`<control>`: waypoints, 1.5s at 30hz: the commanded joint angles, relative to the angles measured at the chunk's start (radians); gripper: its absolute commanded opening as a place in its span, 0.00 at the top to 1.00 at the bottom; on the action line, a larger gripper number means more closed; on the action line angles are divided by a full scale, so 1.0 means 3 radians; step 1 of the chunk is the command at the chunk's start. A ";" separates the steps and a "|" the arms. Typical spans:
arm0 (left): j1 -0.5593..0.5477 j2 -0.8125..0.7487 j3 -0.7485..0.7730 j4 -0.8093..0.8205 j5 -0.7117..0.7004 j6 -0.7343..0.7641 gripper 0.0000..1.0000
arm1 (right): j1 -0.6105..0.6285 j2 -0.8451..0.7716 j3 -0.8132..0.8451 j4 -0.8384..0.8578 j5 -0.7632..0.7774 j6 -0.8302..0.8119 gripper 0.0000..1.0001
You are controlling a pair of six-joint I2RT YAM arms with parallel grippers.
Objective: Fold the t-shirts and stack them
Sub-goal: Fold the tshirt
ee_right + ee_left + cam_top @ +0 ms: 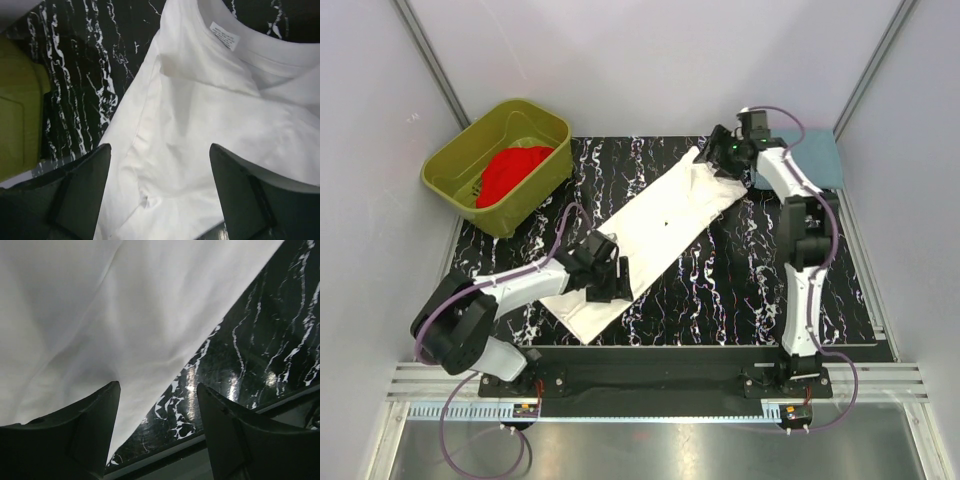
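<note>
White shirt (660, 235) part-folded, red shirt (512, 172) not started.
White lay as a long strip across the worktop (750, 270), 7 to 1 o'clock. Left pincer (612, 277) at its 7 end, right pincer (720, 158) at the collar, both spread wide, gripping nothing. Red sat in the tub (455, 160) at 10; cross-folds and stacking looked left to do.

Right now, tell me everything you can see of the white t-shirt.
The white t-shirt is soft, lightly creased cloth, lying flat as a long strip set diagonally on the black marbled table, hem end near-left, collar end far-right. A small black mark sits near its middle; a neck label shows inside the collar. The open left gripper is over the hem end, the open right gripper over the collar end.
</note>
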 commanded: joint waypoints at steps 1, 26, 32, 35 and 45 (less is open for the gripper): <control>-0.0019 -0.0008 -0.0191 0.0138 -0.0037 0.0005 0.32 | -0.0186 -0.0701 -0.0508 0.0573 -0.0033 0.0119 0.12; -0.0019 -0.0203 -0.0729 -0.0245 -0.0395 -0.0389 0.31 | -0.0437 -0.0703 -0.1972 0.1342 0.0412 0.0237 0.27; -0.0019 -0.0162 -0.0729 -0.0373 -0.0488 -0.0419 0.31 | -0.0549 -0.0396 -0.1609 0.1024 0.0509 0.0109 0.40; -0.0019 -0.0147 -0.0770 -0.0404 -0.0488 -0.0471 0.31 | -0.0575 -0.0339 -0.1446 0.0902 0.0575 0.0104 0.55; -0.0029 -0.0166 -0.0800 -0.0323 -0.0162 -0.0766 0.31 | -0.0585 0.0172 -0.0489 0.0513 0.0326 -0.0202 1.00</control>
